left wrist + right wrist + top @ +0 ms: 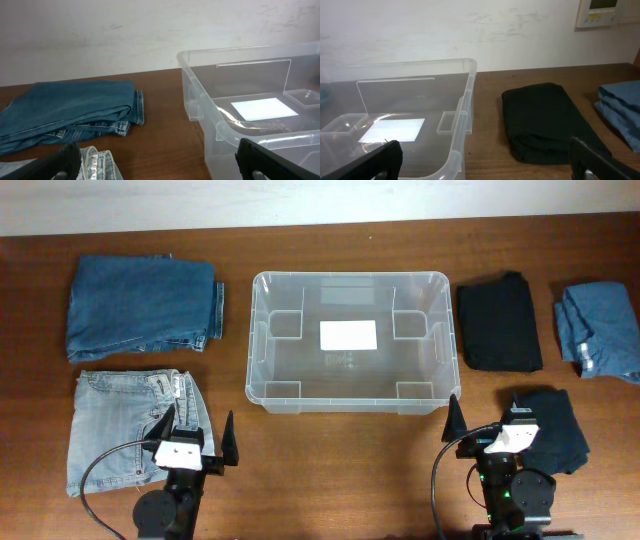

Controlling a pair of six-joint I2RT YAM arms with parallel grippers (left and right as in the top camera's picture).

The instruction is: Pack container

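dark jeans [143, 307]: you find them folded at the desk's far left corner. In your left wrist view [70, 112] they lie flat, with a strip of bare desk between them and the bin.
pale jeans [125, 430]: folded at the near left corner, just in front of the dark jeans, with the waistband turned toward the container.
left tool [198, 435]: your jaws stand spread wide and grip nothing. It sits at the near edge, with one finger over the right side of the pale jeans and the other over bare wood.
container [257, 340]: it stands upright with its top open in the middle of the desk, closer to the far edge than to you. A white label [348, 334] lies on its clear base. Both wrist views catch a corner of it [200, 100] [465, 100].
right tool [488, 416]: your jaws are wide apart here too, with nothing between them. It sits at the near edge, just right of the container's near right corner.
black garment [498, 322]: folded, just right of the container and not touching it. You see it again in your right wrist view [545, 120].
navy garment [560, 435]: folded near the near right corner, partly beneath the right tool.
blue garment [600, 330]: folded at the right edge, beyond the black garment.
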